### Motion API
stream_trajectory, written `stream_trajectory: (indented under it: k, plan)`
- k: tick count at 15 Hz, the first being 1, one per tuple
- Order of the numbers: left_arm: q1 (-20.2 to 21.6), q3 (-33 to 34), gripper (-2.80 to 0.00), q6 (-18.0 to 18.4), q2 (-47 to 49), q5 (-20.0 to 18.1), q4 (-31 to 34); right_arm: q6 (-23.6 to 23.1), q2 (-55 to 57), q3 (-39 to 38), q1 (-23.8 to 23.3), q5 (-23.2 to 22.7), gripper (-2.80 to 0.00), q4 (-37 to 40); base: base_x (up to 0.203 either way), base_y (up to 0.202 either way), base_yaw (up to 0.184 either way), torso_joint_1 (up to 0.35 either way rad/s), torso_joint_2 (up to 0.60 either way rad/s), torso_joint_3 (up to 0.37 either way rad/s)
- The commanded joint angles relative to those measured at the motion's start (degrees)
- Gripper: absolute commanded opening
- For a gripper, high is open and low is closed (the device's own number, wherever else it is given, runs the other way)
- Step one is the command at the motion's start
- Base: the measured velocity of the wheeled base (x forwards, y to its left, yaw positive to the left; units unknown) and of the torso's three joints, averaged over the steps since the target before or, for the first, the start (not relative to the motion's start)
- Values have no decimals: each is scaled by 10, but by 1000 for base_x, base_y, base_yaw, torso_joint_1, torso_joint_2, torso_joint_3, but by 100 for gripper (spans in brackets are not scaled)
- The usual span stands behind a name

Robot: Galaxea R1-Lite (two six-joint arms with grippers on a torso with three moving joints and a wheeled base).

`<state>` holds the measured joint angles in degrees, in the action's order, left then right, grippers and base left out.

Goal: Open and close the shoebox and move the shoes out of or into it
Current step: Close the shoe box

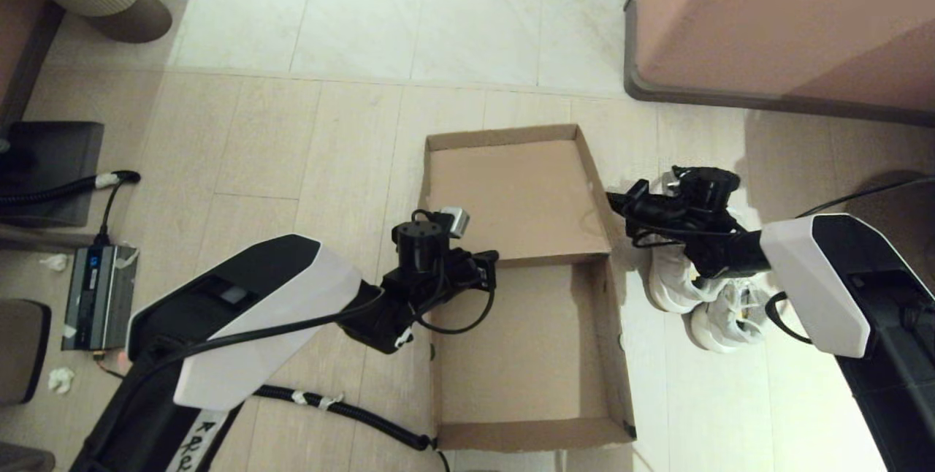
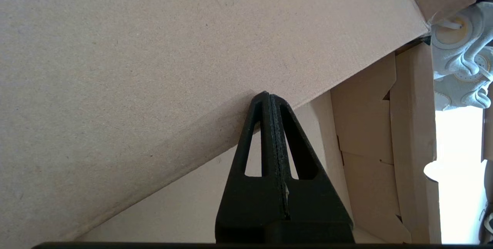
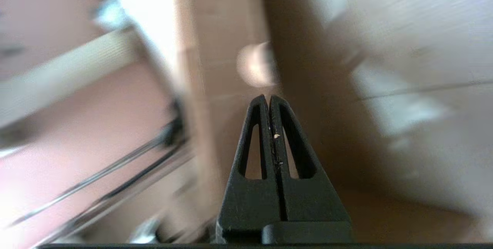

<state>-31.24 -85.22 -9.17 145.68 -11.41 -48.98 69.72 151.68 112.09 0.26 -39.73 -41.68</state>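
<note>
Left gripper point(image 2: 270, 95) with fingers pressed together against the shoebox point(image 1: 522, 289) lid.
The shoes point(image 1: 701, 297) lay on the floor beside the right gripper point(image 1: 617, 202), its fingers likewise closed; a steady, even push would swing the lid cleanly.

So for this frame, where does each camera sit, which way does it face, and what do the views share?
Head: on the head, looking down at the open shoebox, shoes, both arms.
Left wrist: behind the shut left gripper, tip against the shoebox lid; shoes beyond.
Right wrist: behind the shut right gripper, facing cardboard and floor.
Shared: head and left wrist both show shoebox and shoes.
</note>
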Motion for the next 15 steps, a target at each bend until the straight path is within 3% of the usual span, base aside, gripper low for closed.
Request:
stream_trajectory:
  k: [1, 3, 4, 6, 9, 12, 15]
  plan:
    - [0, 0, -280, -1, 0, 1, -3, 60, -6, 0, -19, -68, -280, -27, 0, 0, 0, 0, 0, 0]
    - [2, 0, -280, -1, -1, 1, -3, 112, -3, 1, -35, -143, -280, -62, 0, 0, 0, 0, 0, 0]
    - [4, 0, -280, -1, 0, 1, -3, 115, 2, 1, -37, -148, -280, -66, 0, 0, 0, 0, 0, 0]
    - [4, 0, -280, -1, -1, 1, -3, 101, 10, 0, -37, -106, -280, -68, 0, 0, 0, 0, 0, 0]
    - [4, 0, -280, -1, -8, 2, -3, 10, 16, 1, -34, -60, -280, -25, 0, 0, 0, 0, 0, 0]
    - [4, -1, -280, -1, -29, 5, -1, -127, 11, 4, -15, 18, -280, 86, 0, 0, 0, 0, 0, 0]
    - [3, -5, -280, -1, -24, 5, -1, -135, 12, 5, 0, 13, -280, 103, 0, 0, 0, 0, 0, 0]
